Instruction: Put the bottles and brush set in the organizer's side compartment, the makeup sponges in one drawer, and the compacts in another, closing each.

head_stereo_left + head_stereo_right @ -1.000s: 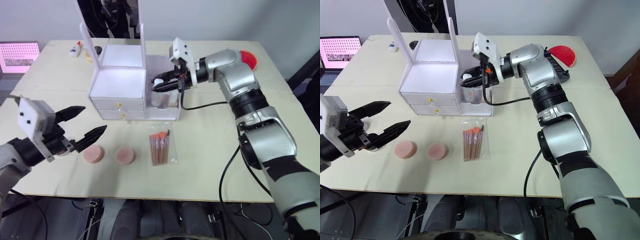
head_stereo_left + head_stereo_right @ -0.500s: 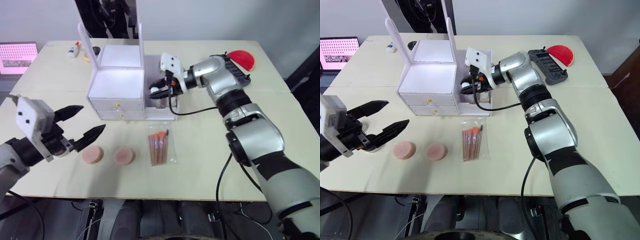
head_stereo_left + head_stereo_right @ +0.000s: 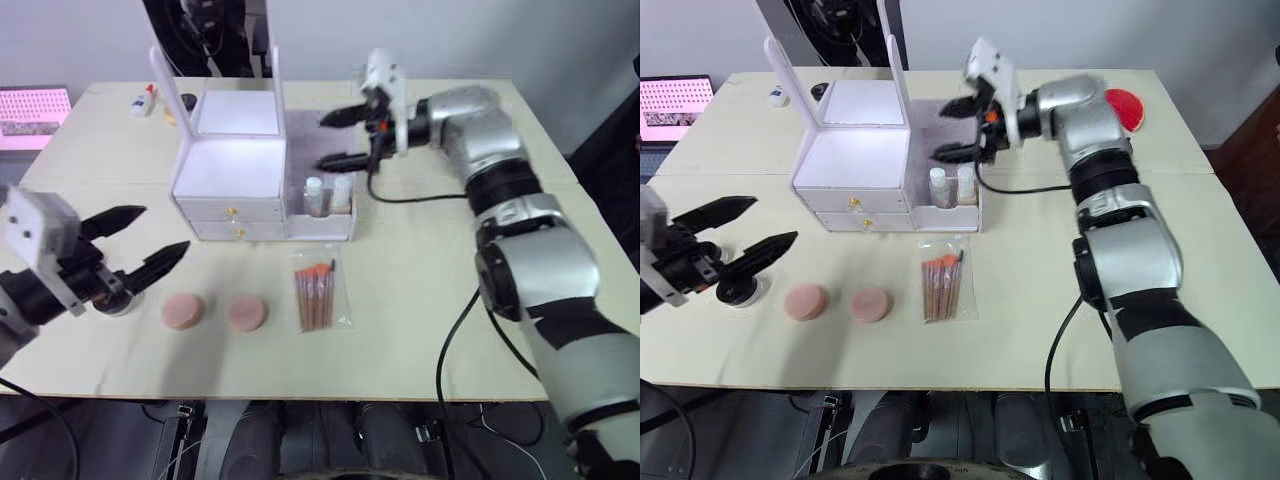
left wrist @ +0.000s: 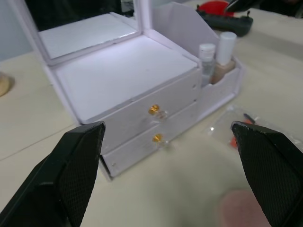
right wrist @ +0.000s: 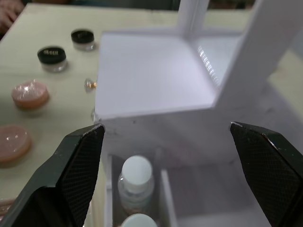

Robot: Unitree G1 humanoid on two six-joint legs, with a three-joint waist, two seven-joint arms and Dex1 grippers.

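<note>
The white organizer (image 3: 235, 168) stands mid-table with both drawers (image 4: 154, 124) shut. Two white-capped bottles (image 3: 313, 193) (image 3: 342, 190) stand upright in its side compartment. My right gripper (image 3: 323, 141) hovers open just above and behind them, holding nothing. The bagged brush set (image 3: 318, 293) lies in front of the organizer. Two pink makeup sponges (image 3: 183, 310) (image 3: 246, 314) lie to its left. My left gripper (image 3: 165, 229) is open and empty above the table's left front. One compact (image 3: 740, 292) sits just below it, and two black-lidded compacts (image 5: 52, 56) (image 5: 83, 38) appear in the right wrist view.
The organizer's mirror frame (image 3: 275, 60) rises at its back. A red object (image 3: 1123, 105) lies at the back right. A small glue bottle (image 3: 148, 97) and a pink screen (image 3: 30, 103) are at the back left.
My right gripper has opened, let go of the bottle in the side compartment and risen clear of it. The left gripper has stayed open, low at the left.
</note>
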